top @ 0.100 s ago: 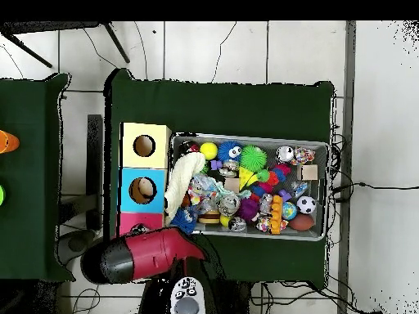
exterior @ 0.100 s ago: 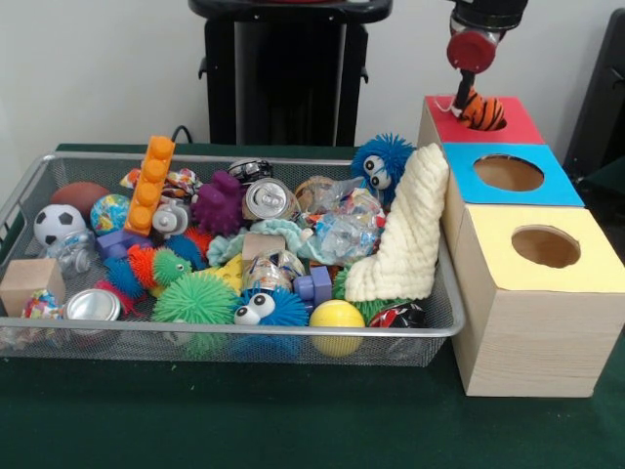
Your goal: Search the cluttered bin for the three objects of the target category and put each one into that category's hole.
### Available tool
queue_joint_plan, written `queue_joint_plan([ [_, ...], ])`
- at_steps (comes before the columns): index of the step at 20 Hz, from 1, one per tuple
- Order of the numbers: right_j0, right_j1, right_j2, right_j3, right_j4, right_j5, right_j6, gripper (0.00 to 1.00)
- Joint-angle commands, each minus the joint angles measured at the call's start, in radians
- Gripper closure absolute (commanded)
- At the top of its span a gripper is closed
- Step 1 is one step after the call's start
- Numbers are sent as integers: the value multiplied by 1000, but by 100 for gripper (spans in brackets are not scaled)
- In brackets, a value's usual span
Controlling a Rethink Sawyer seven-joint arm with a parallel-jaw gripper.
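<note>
An orange ball with black stripes [exterior @ 0.100 s ago: 484,111] sits in the round hole of the red-topped box [exterior @ 0.100 s ago: 518,125] at the far end of the row. My gripper [exterior @ 0.100 s ago: 466,99] holds it by its left side. In the wire bin [exterior @ 0.100 s ago: 39,176] lie a soccer ball [exterior @ 0.100 s ago: 59,223], a brown football [exterior @ 0.100 s ago: 80,194], a globe-print ball [exterior @ 0.100 s ago: 109,210] and a yellow ball [exterior @ 0.100 s ago: 336,315]. In the overhead view the red arm [top @ 0.100 s ago: 151,253] hides the gripper and most of the red box [top @ 0.100 s ago: 129,218].
The blue-topped box [exterior @ 0.100 s ago: 508,174] and the yellow-topped box [exterior @ 0.100 s ago: 543,246] stand in line right of the bin. A cream knitted cloth [exterior @ 0.100 s ago: 405,234] leans on the bin's right wall. Spiky rubber toys, cans, an orange brick [exterior @ 0.100 s ago: 150,184] and wooden blocks fill the bin.
</note>
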Motion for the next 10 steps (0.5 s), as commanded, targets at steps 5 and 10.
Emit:
queue_joint_plan([
  [5, 86, 97, -205, -136, -35, 109, 354, 100],
  [10, 157, 176, -265, -197, -18, 96, 419, 100],
])
